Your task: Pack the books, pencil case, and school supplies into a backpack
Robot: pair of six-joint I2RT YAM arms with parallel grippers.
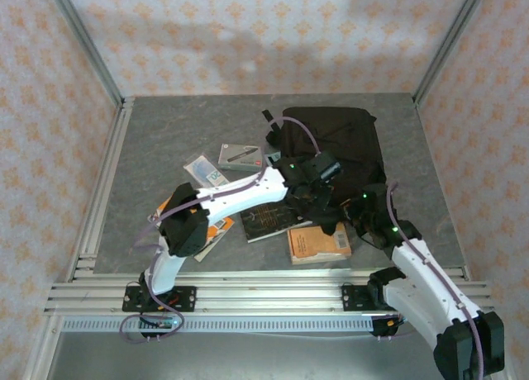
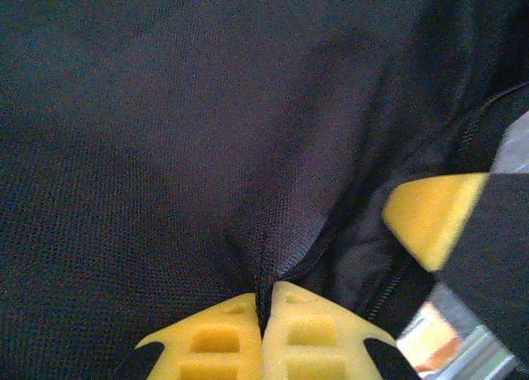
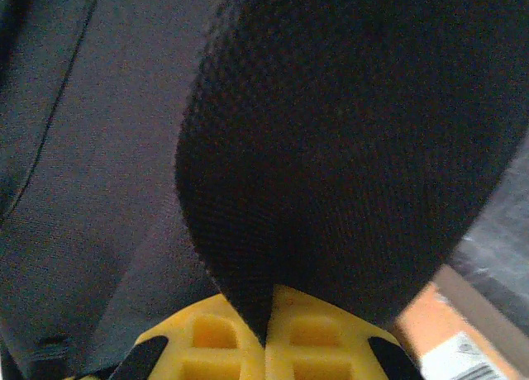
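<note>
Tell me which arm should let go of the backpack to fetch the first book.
Probably right: the right fingers pinch a fold of the backpack beside the small orange book; the left fingers grip fabric by the zip, useful for holding the mouth open.

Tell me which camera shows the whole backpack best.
The top external view: the backpack shows nearly whole, its outline clear against the table. The wrist views give close-ups of its black fabric, pinched in the left tool and the right tool.

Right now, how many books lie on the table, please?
3: orange-and-white book at left, dark brown book in the middle, orange book to its right; others may be hidden.
</note>
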